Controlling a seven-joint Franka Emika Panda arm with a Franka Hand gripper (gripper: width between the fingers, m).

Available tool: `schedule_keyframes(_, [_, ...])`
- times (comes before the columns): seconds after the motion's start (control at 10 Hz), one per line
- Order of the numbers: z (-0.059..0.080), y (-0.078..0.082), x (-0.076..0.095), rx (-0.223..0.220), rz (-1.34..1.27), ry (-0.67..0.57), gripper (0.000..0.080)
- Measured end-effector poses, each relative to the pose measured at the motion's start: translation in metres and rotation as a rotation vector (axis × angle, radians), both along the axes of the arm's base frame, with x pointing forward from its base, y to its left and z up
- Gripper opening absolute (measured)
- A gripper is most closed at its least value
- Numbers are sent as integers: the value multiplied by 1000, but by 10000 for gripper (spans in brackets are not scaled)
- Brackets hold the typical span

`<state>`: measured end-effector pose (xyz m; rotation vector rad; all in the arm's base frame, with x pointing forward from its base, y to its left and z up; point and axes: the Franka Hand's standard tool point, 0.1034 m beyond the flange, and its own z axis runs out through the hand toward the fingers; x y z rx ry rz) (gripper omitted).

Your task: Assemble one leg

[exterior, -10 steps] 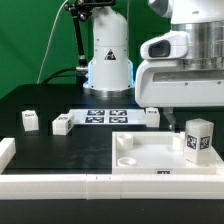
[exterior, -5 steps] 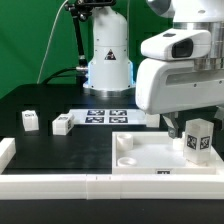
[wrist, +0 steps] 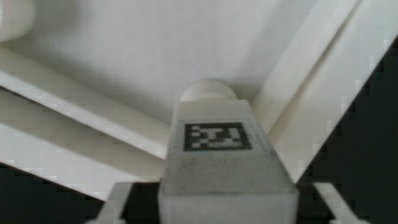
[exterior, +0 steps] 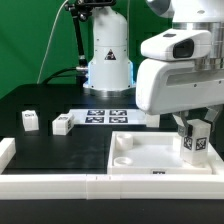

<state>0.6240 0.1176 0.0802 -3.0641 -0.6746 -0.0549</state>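
black tabletop (exterior: 45, 100) carries the white panel (exterior: 150, 165). the tool (exterior: 196, 128) straddles the leg (exterior: 197, 145), which stands upright on the panel toward the exterior view's right, long axis vertical, centred between the jaws. whether it is clamped: cannot tell.

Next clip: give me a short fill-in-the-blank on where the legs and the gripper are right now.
1. The leg flanked by the gripper stands ___ on the white panel.
2. That leg's square tag is black and ___.
3. At the exterior view's left, ___ loose legs sit on the black table.
Missing words: upright; white; two.
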Motion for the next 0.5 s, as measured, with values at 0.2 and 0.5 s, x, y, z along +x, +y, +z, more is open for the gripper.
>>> schedule_keyframes(0.2, [-1, 0, 0, 2, -18, 2, 291])
schedule_keyframes(0.5, [-2, 1, -1, 31, -298, 16, 291])
